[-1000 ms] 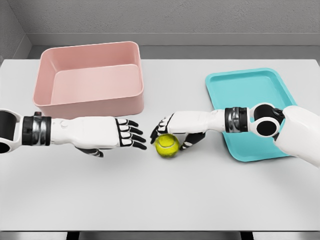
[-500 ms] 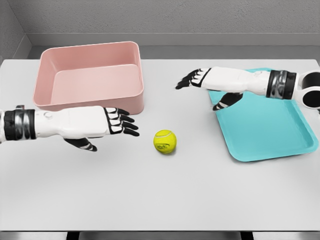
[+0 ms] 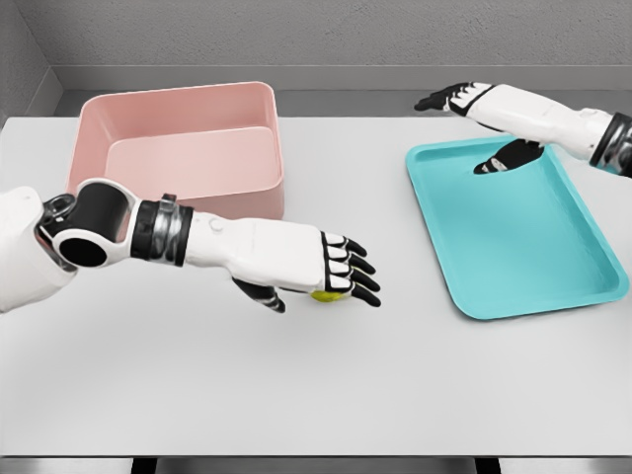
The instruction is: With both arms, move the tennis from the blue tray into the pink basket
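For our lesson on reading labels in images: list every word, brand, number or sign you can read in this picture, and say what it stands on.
None: no readable text shows in this picture.
The pink basket, the blue tray, the table and both white arms are plain.
The tennis ball is mostly hidden under the left robot hand, so any print on it cannot be seen.

Left hand (image 3: 326, 267) now reaching right over tennis ball (image 3: 330, 294), covering most of it; half a second ago well left of ball, near pink basket (image 3: 178, 148). Right hand (image 3: 464, 99) lifted off ball, now up past far edge of blue tray (image 3: 513, 227), fingers spread. Ball released on table, between basket and tray.
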